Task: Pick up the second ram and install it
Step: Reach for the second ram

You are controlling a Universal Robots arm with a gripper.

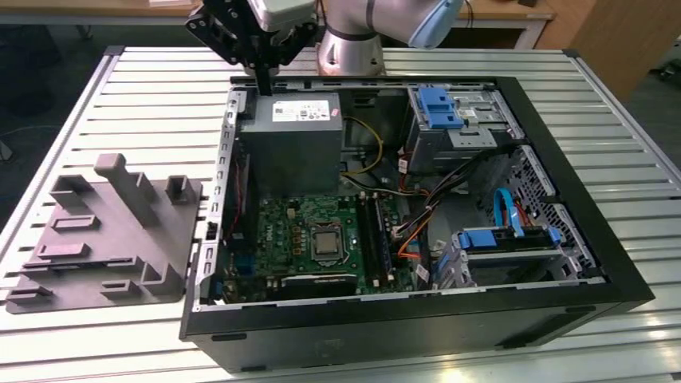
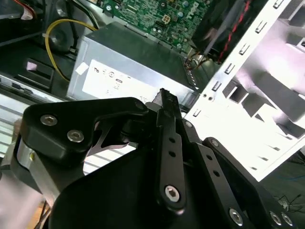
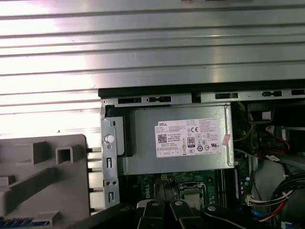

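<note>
Overhead, the end effector (image 1: 263,86) hangs closed above the power supply (image 1: 289,140)

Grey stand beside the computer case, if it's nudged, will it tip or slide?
Tipping seems unlikely: the grey stand sits on a broad flat base. It looks like one rigid moulded piece, so probably stiff and fairly light. On the smooth metal slatted table it may well slide.
</note>
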